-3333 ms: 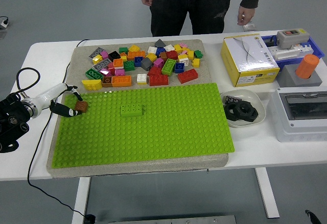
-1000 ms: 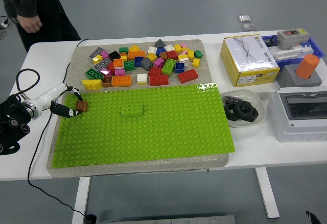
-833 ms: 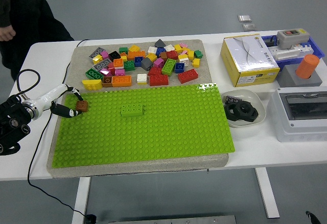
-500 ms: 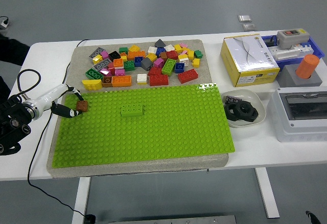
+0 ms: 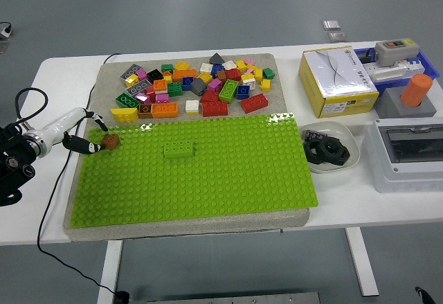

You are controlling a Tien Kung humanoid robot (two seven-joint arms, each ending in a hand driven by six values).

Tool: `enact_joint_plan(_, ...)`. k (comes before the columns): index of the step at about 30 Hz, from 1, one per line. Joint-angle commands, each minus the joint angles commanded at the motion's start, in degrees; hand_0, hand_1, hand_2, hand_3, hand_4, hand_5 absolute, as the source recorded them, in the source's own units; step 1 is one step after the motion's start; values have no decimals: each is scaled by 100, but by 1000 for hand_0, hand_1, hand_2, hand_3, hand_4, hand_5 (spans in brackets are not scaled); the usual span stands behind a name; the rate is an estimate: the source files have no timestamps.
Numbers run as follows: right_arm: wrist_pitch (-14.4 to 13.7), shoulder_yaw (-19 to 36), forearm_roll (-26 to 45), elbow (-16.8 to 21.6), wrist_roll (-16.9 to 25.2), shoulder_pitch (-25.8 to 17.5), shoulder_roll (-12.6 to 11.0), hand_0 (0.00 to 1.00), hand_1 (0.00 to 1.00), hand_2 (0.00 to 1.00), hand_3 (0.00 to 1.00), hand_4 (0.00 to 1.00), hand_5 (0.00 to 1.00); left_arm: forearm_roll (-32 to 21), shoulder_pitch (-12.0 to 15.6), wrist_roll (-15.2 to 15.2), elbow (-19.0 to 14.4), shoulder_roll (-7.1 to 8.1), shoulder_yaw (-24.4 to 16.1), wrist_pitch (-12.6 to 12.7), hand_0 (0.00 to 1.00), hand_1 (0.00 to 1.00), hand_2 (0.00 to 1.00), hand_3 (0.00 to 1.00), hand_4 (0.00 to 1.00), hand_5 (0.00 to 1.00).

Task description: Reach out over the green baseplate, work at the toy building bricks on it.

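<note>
White counter [image 5: 208, 217], grey floor behind. I'm seeing my left hand [image 5: 88, 132] open beside a small brown toy brick [image 5: 110, 140] at the left edge of the flat green studded baseplate [image 5: 208, 172]; a green brick [image 5: 179, 149] is sitting mid-plate.

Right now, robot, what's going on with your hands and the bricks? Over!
Left hand open beside brown brick, at green baseplate's left edge. Right hand not in view. Green brick on the baseplate, clear of the hand.

Green baseplate [image 5: 208, 172] flat on table, green brick [image 5: 178, 150] studded on it, brown brick [image 5: 110, 140] at left edge
</note>
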Motion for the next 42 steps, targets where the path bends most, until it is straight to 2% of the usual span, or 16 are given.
enact_joint_plan(12,-8,29,-26,2,-19,-26,5,679,667,710,786,900,953,-29,-12,9,-15,26,88,-29,956,962,882,550,819,73)
enact_joint_plan(16,-11,49,-37,2,-35,-40,9,679,667,710,786,900,953,-2,-59,11,-55,102,86,-50,956,962,882,550,819,73)
enact_joint_plan(17,-13,57,-43,2,-41,-45,11,679,667,710,786,900,956,12,-74,15,-72,131,76,-59,963,963,886,563,854,139)
enact_joint_plan(22,-22,117,-98,0,-83,-72,29,679,667,710,786,900,956,196,-118,67,-182,297,-114,-92,963,963,886,563,854,139)
enact_joint_plan(23,-22,126,-106,0,-90,-77,32,679,667,709,785,898,956,259,-119,79,-218,345,-197,-93,967,983,940,586,973,382)
enact_joint_plan(28,-24,132,-92,-2,-95,-103,37,679,667,709,785,898,956,624,-66,116,-477,665,-765,-17,967,983,940,586,973,382)
enact_joint_plan(29,-23,125,-79,-2,-90,-105,35,678,667,708,785,898,955,662,-49,106,-513,710,-877,12,973,998,993,714,995,337)
enact_joint_plan(31,-25,115,-55,-4,-79,-107,30,678,667,708,785,898,955,699,-18,96,-563,770,-1134,50,973,998,993,714,995,337)
enact_joint_plan(34,-25,110,-50,-6,-70,-99,21,678,667,708,785,898,955,701,38,99,-598,741,-1207,47,973,998,993,714,995,337)
enact_joint_plan(35,-25,109,-50,-7,-67,-95,18,680,667,708,785,897,952,699,60,106,-613,709,-1184,37,975,998,998,675,995,268)
enact_joint_plan(36,-24,109,-52,-7,-67,-92,16,680,667,708,785,897,952,693,72,117,-627,682,-1145,20,975,998,998,675,995,268)
enact_joint_plan(40,-22,114,-75,-6,-69,-72,6,680,667,708,785,897,952,688,79,210,-729,558,-833,-141,975,998,998,675,995,268)
enact_joint_plan(41,-23,115,-79,-6,-70,-68,3,678,667,708,784,896,951,699,67,238,-751,540,-756,-188,998,998,998,707,998,194)
enact_joint_plan(42,-23,115,-81,-5,-70,-65,0,678,667,708,784,896,951,707,57,260,-768,527,-699,-228,998,998,998,707,998,194)
